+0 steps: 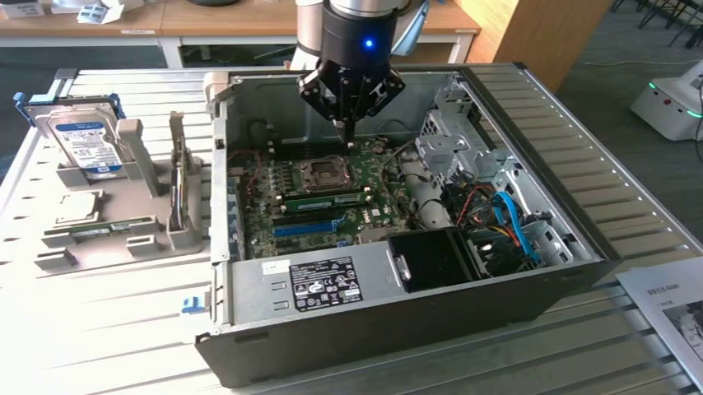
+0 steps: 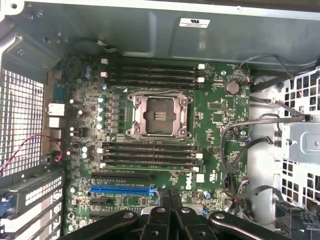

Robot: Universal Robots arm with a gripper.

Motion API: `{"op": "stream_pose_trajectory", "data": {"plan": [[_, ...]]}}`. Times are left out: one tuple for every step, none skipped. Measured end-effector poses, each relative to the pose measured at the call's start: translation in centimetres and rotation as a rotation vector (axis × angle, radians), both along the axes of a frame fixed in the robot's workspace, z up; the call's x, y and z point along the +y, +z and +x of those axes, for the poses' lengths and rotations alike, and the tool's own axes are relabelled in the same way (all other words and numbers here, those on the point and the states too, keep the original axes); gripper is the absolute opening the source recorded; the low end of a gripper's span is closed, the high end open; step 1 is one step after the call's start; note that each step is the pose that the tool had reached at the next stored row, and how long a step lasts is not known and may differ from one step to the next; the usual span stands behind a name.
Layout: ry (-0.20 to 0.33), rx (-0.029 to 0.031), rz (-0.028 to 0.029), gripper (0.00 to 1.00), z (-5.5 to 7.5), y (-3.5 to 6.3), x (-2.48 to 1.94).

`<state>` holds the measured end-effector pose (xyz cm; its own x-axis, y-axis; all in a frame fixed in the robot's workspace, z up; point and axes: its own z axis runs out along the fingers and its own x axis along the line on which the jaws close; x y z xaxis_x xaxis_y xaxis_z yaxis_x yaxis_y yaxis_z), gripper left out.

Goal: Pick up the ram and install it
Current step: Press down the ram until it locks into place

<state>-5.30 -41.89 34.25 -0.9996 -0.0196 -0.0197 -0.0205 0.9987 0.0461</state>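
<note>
A ram point(image 1: 110, 226), a thin green stick with a white label, lies flat in the grey holder point(image 1: 132, 247) at the exterior view's left, outside the open computer case point(image 1: 384, 321). My gripper point(image 1: 346, 138) hangs inside the case over the motherboard point(image 1: 379, 164), past the CPU socket point(image 1: 325, 171), far from that ram. Its fingers are shut together and hold nothing. In the wrist view the shut gripper point(image 2: 168, 199) hovers above the board near the blue slot strip point(image 2: 122, 190). A green strip point(image 1: 326, 197) lies along the memory slots point(image 2: 150, 157); whether it is a seated stick I cannot tell.
A silver hard drive with a blue label point(image 1: 88, 140) stands in the holder, and a thin upright piece point(image 1: 176, 177) stands beside it. Cables point(image 1: 511, 222), a drive cage point(image 1: 462, 136) and a black fan shroud point(image 1: 439, 259) crowd the case's right side. A paper sheet point(image 1: 670, 304) lies at the right.
</note>
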Motion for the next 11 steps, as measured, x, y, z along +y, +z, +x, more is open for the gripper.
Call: {"op": "stream_pose_trajectory", "data": {"plan": [[0.000, 0.0032, -0.0001, 0.10, 0.03, 0.00, 0.00], [0.000, 0.0071, -0.0001, 0.10, 0.06, 0.00, 0.00], [0.000, 0.0102, -0.0002, 0.10, 0.08, 0.01, 0.00], [0.000, 0.0124, -0.0002, 0.10, 0.10, 0.01, -0.01], [0.000, 0.0150, -0.0001, 0.10, 0.13, 0.00, 0.00], [0.000, 0.0187, 0.0000, 0.10, 0.17, 0.00, 0.00], [0.000, 0.0225, 0.0000, 0.10, 0.22, 0.00, 0.00], [0.000, 0.0267, 0.0000, 0.10, 0.27, 0.00, 0.00], [0.000, 0.0301, -0.0001, 0.10, 0.31, 0.01, -0.01], [0.000, 0.0327, -0.0001, 0.10, 0.34, 0.01, -0.01], [0.000, 0.0340, -0.0002, 0.10, 0.35, 0.01, -0.01]]}}
